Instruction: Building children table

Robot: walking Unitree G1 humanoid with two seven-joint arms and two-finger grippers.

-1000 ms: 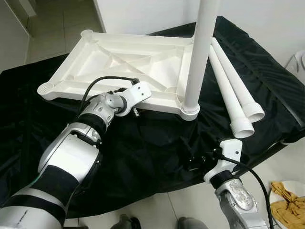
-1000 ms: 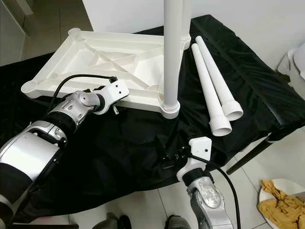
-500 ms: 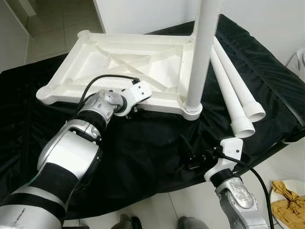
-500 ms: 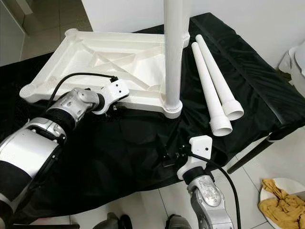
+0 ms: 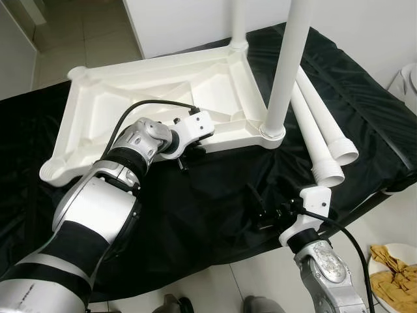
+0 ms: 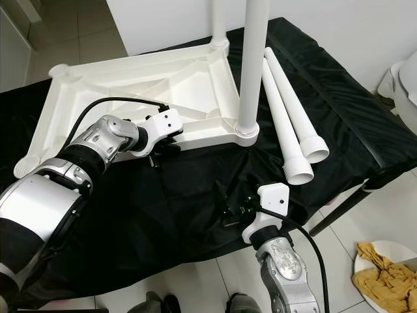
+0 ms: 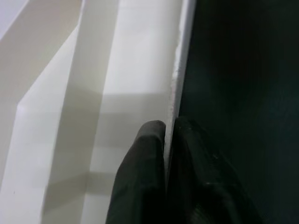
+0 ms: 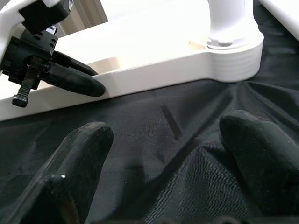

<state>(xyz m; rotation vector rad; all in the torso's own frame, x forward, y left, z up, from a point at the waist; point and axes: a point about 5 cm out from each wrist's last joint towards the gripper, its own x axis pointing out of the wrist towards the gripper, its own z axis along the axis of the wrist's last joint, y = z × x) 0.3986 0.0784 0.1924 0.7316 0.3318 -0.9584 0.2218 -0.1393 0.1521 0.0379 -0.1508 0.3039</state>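
1. White tabletop (image 5: 156, 98) lies upside down on black cloth (image 5: 215, 189); its near rim sits pinched between the jaws of the left gripper (image 7: 169, 140).
2. Upright leg (image 5: 287, 65) stands in the corner socket, beyond the right gripper (image 8: 163, 154).
3. Right jaws spread wide over cloth.
4. Two loose legs (image 5: 319, 130) lie further right.

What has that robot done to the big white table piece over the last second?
The left gripper, its jaws clamped on the rim, has swung the upside-down white plastic tabletop round on the black cloth, fitted leg included. The right gripper stayed open and idle; two loose white legs stayed put.
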